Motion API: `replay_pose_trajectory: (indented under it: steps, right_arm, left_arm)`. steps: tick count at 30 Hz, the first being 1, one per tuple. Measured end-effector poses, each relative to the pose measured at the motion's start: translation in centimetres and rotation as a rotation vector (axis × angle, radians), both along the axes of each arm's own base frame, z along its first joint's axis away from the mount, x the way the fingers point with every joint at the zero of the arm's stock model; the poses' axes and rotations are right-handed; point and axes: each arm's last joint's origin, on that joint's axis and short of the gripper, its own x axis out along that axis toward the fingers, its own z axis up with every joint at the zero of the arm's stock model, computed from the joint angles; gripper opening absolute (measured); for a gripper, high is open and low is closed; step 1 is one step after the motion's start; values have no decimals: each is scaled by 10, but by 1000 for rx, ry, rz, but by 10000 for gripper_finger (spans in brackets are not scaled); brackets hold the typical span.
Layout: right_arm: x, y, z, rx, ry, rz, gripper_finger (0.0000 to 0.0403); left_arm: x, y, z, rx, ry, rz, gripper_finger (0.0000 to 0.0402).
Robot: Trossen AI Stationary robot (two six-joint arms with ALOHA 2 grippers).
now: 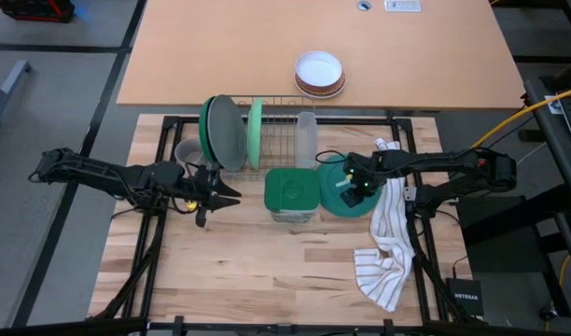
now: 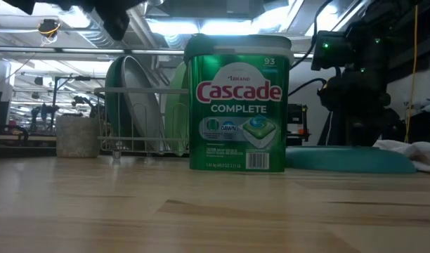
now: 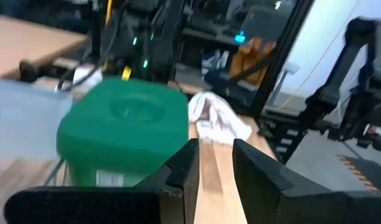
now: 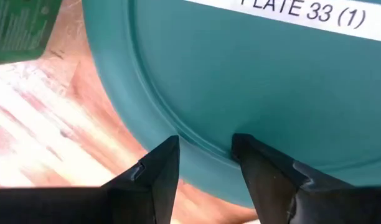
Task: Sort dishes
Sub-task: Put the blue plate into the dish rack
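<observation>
A dark green plate (image 1: pixel 208 126), a grey plate (image 1: pixel 228 135) and a light green plate (image 1: pixel 256 133) stand on edge in a wire rack (image 1: pixel 284 112). The grey mug (image 1: pixel 188 151) stands left of the rack. A teal plate (image 1: pixel 330 177) lies bottom up on the table, right of a green detergent tub (image 1: pixel 292 191). My right gripper (image 4: pixel 206 155) points down over the plate's rim, fingers apart. My left gripper (image 1: pixel 234 196) is left of the tub, level and pointing at it, open and holding nothing (image 3: pixel 213 165). My right gripper comes at the teal plate from above, with both fingertips (image 4: pixel 162 158) over the plate's underside just inside the rim (image 4: pixel 203 146). I cannot tell whether they touch it. The plate lies flat on the table.
A white striped towel (image 1: pixel 388 247) lies right of the teal plate, running toward the near edge. A clear cup (image 1: pixel 307 140) stands at the rack's right end. A white bowl on brown-rimmed ones (image 1: pixel 320 73) sits on the far table. Bare wood lies near the front edge (image 1: pixel 267 271).
</observation>
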Motion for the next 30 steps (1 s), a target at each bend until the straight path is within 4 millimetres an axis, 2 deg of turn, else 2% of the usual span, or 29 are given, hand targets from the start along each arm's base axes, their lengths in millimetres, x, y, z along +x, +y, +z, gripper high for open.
replay_pose_trajectory:
  steps: [4,8,12,18,23,30]
  right_arm:
    - [1,0,2,25,0,-18,172]
    - [7,-2,14,-11,-21,-48,172]
    - [12,-5,43,-77,-86,-61,172]
    - [-1,-7,85,-231,-20,-99,172]
    - [-15,-8,100,-398,22,-142,172]
    - [-22,-24,98,-470,98,-233,172]
  left_arm:
    - [1,-1,6,12,-69,-16,86]
    - [1,-5,13,19,-137,-38,86]
    - [1,-14,19,37,-221,-84,86]
    - [11,-29,23,77,-299,-146,86]
    - [38,-45,28,136,-263,-182,80]
    - [97,-73,36,272,-226,-221,61]
